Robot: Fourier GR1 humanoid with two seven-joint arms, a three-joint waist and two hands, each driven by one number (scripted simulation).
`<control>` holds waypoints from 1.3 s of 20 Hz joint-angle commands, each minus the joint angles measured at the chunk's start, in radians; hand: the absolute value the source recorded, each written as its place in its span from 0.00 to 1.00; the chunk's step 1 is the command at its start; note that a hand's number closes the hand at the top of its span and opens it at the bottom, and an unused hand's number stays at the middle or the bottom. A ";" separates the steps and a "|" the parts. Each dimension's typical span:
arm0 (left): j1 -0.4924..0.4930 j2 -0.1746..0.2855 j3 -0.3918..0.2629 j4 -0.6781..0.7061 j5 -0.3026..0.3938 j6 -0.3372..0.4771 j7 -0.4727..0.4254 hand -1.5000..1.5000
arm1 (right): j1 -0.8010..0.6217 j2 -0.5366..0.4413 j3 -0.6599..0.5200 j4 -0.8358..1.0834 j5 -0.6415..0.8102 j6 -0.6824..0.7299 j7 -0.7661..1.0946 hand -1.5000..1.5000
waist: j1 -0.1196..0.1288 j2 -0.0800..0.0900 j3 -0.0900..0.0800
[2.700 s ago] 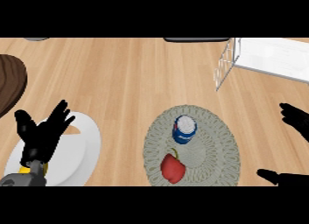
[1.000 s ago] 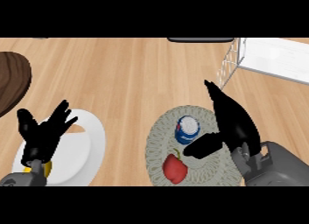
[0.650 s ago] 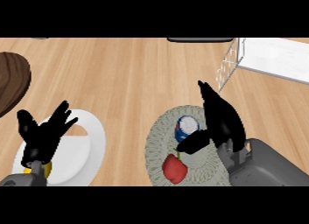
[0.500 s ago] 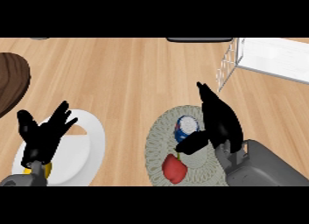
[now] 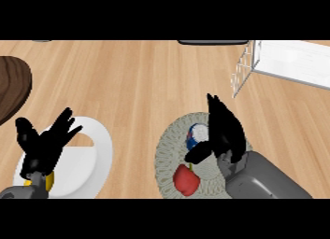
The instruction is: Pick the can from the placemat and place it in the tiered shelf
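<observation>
Two items share the round woven grey placemat (image 5: 168, 154): a blue-white can (image 5: 197, 134) and red fruit (image 5: 186, 179). The right hand (image 5: 226, 133) lies straight-fingered against the can, unclosed.

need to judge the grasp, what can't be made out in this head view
Can: right side hidden behind the right hand; contact cannot be told.
Shelf: cut off by the view's right edge; only its top tier shows.
Yellow thing on the white plate: mostly hidden under the left hand and its wrist.
Dark brown round thing: cut off by the left edge.
</observation>
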 commanded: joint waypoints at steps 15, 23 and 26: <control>0.023 -0.025 0.015 0.011 -0.026 -0.027 0.023 0.50 | 0.079 0.140 -0.169 0.194 0.170 0.016 -0.123 0.00 | 0.003 0.006 -0.005; -0.028 -0.046 0.015 0.057 -0.055 -0.017 0.012 0.50 | 0.067 0.216 -0.117 0.243 0.126 0.150 -0.236 1.00 | 0.002 0.006 -0.006; 0.021 -0.042 0.044 0.061 -0.032 -0.042 -0.017 0.50 | 0.134 0.229 -0.083 0.154 0.175 0.120 -0.229 1.00 | 0.000 0.005 -0.006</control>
